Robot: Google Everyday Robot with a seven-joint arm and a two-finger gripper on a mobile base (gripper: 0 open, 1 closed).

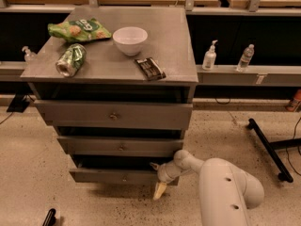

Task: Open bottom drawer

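1. The bottom drawer is sitting lowest in the grey cabinet, at lower centre of the frame. Its front is standing slightly forward with a dark gap above it, and nothing of its inside is showing.
2. The middle drawer and top drawer are likewise showing dark gaps above their fronts, and their insides are hidden.
3. A white bowl is sitting upright on the cabinet top, upper centre, and its white inner wall and outer side are showing.
4. A green snack bag is lying left of the bowl. A green can is lying on its side below the bag, and a dark packet is lying just lower right of the bowl.
5. The white arm is coming in from the lower right, with its slimmer forearm reaching up and left.
6. The gripper is sitting at the right end of the bottom drawer front. It is open and not gripping anything.
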